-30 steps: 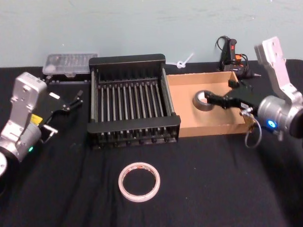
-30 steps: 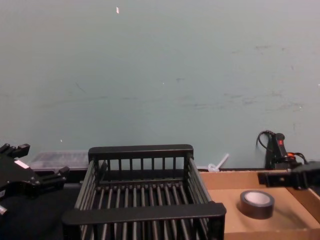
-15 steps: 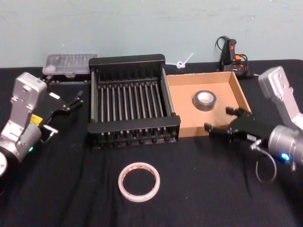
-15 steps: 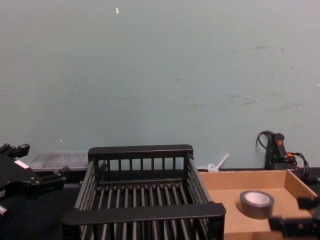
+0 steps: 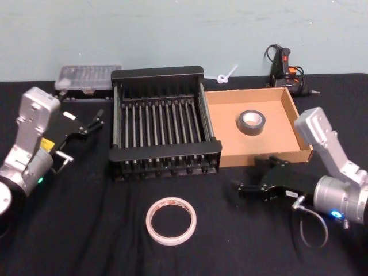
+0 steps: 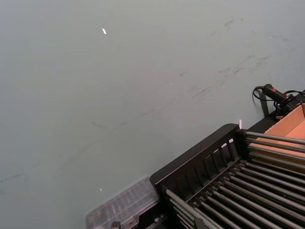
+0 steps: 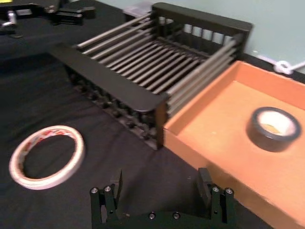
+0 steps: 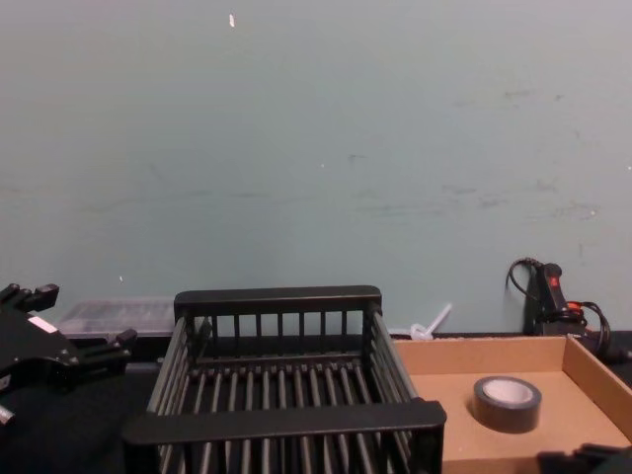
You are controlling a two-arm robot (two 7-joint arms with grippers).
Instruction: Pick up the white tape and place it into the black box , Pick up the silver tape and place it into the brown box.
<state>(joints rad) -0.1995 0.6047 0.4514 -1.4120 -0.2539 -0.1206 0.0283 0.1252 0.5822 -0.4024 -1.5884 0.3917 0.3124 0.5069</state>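
Observation:
The white tape lies flat on the black cloth in front of the black box, whose slatted floor holds nothing. The silver tape lies flat inside the brown box. My right gripper hovers open over the cloth just in front of the brown box, right of the white tape, holding nothing. My left gripper stays parked, open, left of the black box.
A clear plastic case sits behind the black box at the back left. A white zip tie and a black-and-orange tool with cables lie behind the brown box. Bare cloth surrounds the white tape.
My right gripper has pulled back out of the brown box and come forward and left, low over the cloth. The silver tape stays in the box. The left arm has not moved.

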